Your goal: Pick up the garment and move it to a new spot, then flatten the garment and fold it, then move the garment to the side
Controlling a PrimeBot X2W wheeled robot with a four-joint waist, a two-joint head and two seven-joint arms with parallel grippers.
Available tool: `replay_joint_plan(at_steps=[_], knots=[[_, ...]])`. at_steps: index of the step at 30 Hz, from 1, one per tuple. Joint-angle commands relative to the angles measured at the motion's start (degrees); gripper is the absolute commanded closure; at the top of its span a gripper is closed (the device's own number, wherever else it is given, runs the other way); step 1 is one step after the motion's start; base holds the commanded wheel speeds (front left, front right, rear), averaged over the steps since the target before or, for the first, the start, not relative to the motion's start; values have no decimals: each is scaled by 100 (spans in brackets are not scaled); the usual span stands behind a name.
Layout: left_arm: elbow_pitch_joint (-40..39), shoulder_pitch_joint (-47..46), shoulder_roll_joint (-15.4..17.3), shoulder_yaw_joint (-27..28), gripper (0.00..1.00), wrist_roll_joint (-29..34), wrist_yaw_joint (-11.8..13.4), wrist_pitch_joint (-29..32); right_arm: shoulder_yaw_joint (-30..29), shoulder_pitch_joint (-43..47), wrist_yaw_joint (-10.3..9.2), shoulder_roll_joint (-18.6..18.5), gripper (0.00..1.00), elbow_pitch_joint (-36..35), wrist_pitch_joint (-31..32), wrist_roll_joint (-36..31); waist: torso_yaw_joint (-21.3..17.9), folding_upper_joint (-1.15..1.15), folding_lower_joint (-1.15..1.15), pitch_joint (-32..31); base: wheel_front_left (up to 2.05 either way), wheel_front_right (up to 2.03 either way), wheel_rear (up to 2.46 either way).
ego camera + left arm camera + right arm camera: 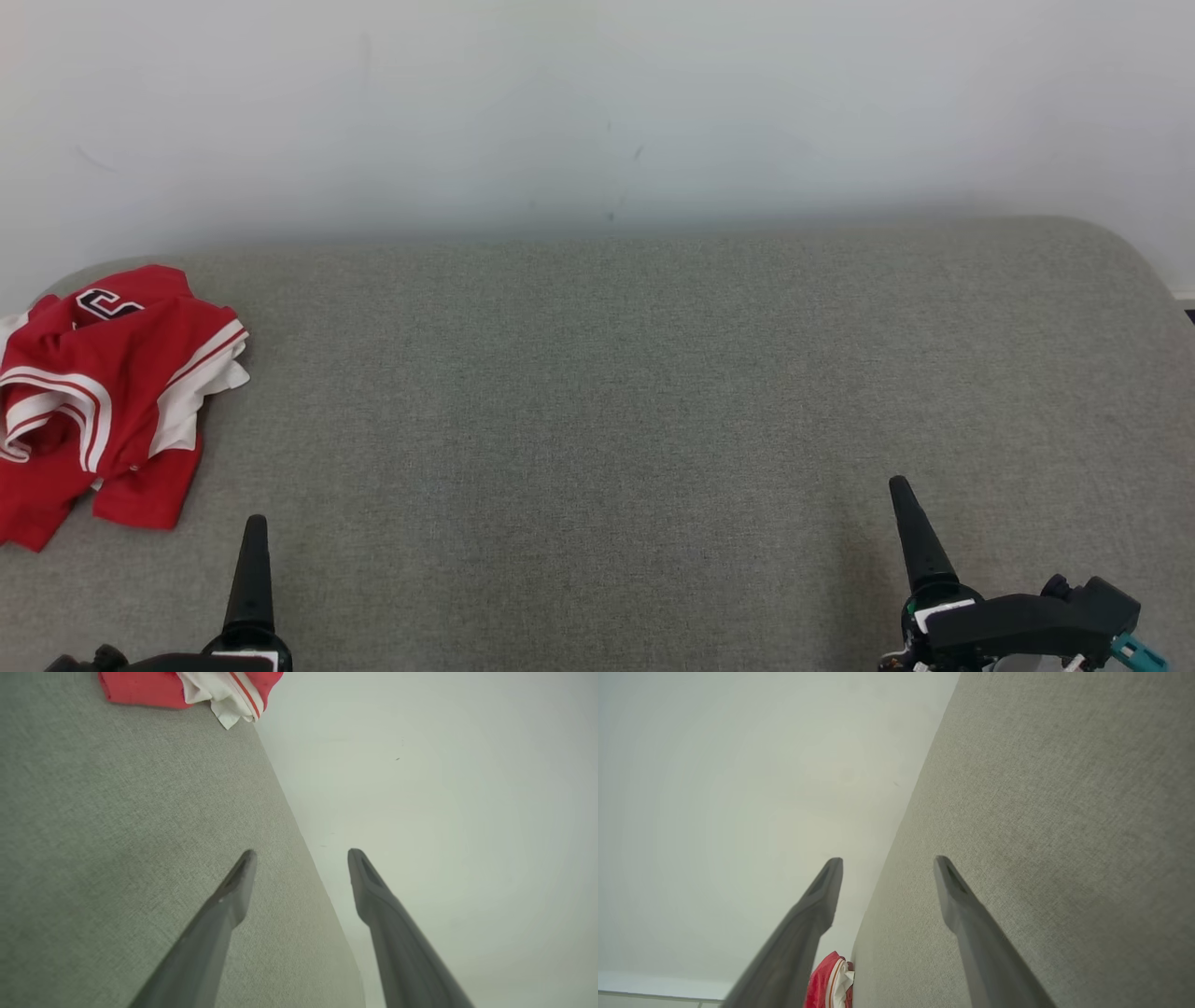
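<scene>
Crumpled red garment (103,392) lies near the left jaws, far from the right jaws — both spread, empty.

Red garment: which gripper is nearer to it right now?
Left. The left gripper sits by the garment's near corner, not touching it; the right gripper is far across the grey surface, on the opposite side.

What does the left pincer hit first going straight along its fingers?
Probably the white wall, past the grey woven-fabric surface. The crumpled red-and-white jersey sits just left of the line of the left pincer; its edge might get brushed. Depth unclear.
</scene>
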Motion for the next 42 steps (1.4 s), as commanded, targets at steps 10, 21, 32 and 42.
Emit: replay_joint_plan(at_steps=[10,21,32,42], knots=[[-333,52,21,-114,0,1623,131,-283,174,3,-4,-9,0,-235,-275,-1349,10,0,0,11,0,0,0],[-429,125,23,-232,0,2845,264,-476,284,26,-5,-10,0,-300,-466,-2430,9,0,0,6,0,0,0],[-459,172,58,-348,0,3891,386,-669,404,54,-6,-10,0,-346,-657,-3608,3,0,0,-8,0,0,0],[-529,216,64,-388,0,4522,425,-831,466,78,-6,-11,0,-398,-818,-4298,12,0,0,-18,0,0,0]])
